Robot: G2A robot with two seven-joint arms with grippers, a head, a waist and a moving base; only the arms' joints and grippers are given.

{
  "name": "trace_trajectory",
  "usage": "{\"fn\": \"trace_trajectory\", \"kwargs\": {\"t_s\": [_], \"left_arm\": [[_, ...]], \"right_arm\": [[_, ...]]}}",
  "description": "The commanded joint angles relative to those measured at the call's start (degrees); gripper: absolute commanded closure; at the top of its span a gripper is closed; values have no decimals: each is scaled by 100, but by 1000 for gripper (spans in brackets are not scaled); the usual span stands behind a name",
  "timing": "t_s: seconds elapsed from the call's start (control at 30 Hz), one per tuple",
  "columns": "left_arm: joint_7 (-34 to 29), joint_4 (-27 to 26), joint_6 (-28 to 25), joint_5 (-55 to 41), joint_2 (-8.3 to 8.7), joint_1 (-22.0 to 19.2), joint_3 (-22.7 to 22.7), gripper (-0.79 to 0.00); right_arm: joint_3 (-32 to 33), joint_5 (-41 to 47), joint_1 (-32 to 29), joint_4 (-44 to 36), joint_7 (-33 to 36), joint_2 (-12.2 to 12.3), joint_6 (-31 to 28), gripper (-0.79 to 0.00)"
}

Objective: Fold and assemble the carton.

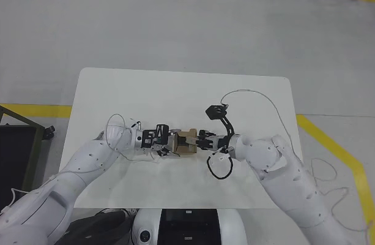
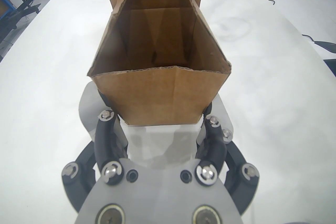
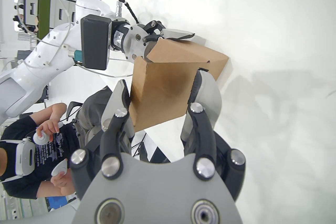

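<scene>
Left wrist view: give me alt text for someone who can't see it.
An open brown cardboard carton, its hollow inside facing the camera, is held at its near end by the left gripper. Beneath lies a white table.

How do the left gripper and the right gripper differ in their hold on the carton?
The left gripper holds the carton at its open end, facing the hollow inside; the right gripper holds the opposite end, facing a plain outer panel. The flap between the left gripper's fingers sits square; the panel between the right gripper's sits skewed. Both have cardboard between their fingers, over the white table.
</scene>
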Motion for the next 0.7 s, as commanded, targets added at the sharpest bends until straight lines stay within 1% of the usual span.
{"fn": "trace_trajectory", "kwargs": {"t_s": [0.0, 0.03, 0.13, 0.2, 0.3, 0.37, 0.6, 0.67], "left_arm": [[4, -4, -4, 1, -1, -1, 4, -631], [5, -3, -3, 2, -2, -2, 5, -631], [8, -1, -2, 3, -2, -2, 7, -637], [11, -2, -2, 4, -1, -1, 7, -634], [23, 18, 4, 13, 5, 1, 1, -634], [31, 18, 10, 20, 7, 6, 3, -637], [-11, 26, -8, -7, 3, 9, 4, -643], [-27, 25, -11, -6, 1, 9, 8, -643]], "right_arm": [[-149, -224, 65, -34, -21, -21, 187, -428], [-220, -315, 98, -50, -35, -34, 263, -428], [-423, -534, 184, -93, -57, -74, 465, -468], [-533, -697, 232, -137, -82, -95, 581, -465], [-587, -746, 254, -227, -93, -116, 697, -483], [-561, -671, 214, -304, -119, -118, 697, -493], [-222, -329, -72, -583, -233, -68, 549, -603], [-57, -193, -185, -625, -294, -44, 485, -616]]}}
